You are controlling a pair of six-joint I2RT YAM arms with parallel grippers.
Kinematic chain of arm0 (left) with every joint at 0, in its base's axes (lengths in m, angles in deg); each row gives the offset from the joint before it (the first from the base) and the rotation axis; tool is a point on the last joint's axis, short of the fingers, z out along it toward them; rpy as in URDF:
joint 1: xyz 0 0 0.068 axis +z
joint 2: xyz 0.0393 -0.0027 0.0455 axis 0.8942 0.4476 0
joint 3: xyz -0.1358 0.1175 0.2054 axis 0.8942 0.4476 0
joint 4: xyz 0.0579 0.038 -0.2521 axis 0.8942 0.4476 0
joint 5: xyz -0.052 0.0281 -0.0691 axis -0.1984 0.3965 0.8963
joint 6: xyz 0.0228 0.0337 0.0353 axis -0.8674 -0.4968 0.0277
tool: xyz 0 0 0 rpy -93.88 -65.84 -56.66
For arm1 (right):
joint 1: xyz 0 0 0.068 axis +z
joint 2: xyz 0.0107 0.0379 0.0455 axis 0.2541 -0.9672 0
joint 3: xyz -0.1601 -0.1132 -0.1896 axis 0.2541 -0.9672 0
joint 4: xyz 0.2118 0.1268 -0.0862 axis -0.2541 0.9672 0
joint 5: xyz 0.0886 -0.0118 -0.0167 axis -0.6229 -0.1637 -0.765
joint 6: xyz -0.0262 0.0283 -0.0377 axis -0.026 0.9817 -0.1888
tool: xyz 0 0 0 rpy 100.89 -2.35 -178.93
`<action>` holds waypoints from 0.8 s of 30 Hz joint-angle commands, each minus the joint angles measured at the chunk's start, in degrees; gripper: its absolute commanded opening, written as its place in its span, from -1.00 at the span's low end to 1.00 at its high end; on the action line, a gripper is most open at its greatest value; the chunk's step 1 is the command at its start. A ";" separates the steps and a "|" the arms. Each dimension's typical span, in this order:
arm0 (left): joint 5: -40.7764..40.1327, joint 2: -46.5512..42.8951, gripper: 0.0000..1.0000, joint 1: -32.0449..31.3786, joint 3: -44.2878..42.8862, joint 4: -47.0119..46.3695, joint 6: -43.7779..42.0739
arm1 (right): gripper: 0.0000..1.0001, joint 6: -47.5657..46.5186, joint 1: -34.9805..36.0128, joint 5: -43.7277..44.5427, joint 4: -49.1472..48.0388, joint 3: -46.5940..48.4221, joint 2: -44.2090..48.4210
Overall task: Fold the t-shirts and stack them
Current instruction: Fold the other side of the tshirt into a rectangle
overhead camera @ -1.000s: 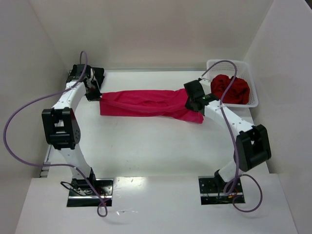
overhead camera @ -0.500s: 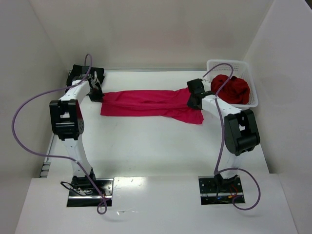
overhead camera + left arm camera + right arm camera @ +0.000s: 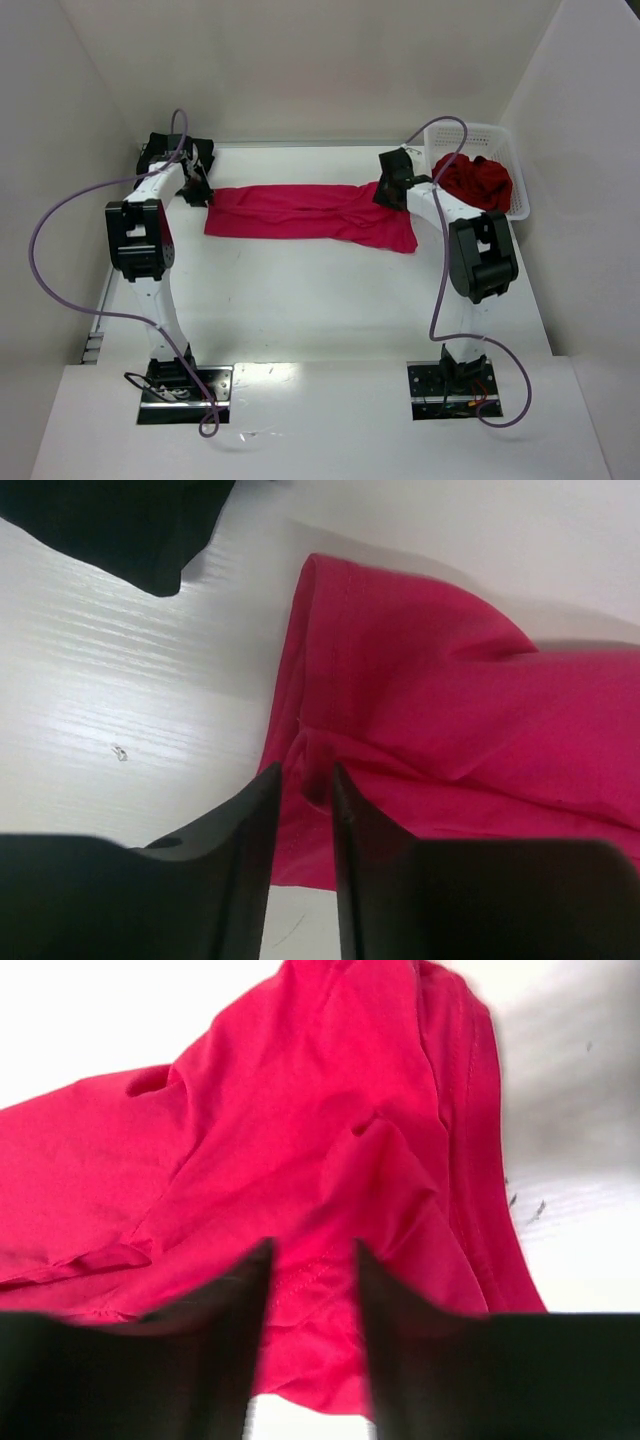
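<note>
**Crimson-pink t-shirt (image 3: 310,211) laid flat on the table (image 3: 300,300)**

The shirt stretches from the left fingers (image 3: 265,810) to the right fingers (image 3: 250,1290), one end under each pair. Both pairs stand slightly parted just above the cloth, gripping nothing, fabric showing through each gap. Darker red shirts (image 3: 478,180) sit in a white basket (image 3: 520,205) just beside the right fingers

Left wrist view's top edge cuts off the black shirt (image 3: 120,520); the right end effector (image 3: 312,1260) looks blurred.
</note>
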 commanded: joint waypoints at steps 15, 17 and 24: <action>1.12 -15.51 0.49 0.86 2.84 1.36 1.14 | 0.50 -3.12 1.84 -16.88 -2.50 -4.49 8.49; 4.90 -16.21 0.49 0.86 3.38 0.04 0.53 | 0.47 -3.12 3.09 -16.89 -2.51 -5.20 7.26; 9.04 -18.15 0.49 0.86 5.13 -1.02 0.00 | 0.47 -1.72 4.41 -13.73 -0.66 -5.11 2.25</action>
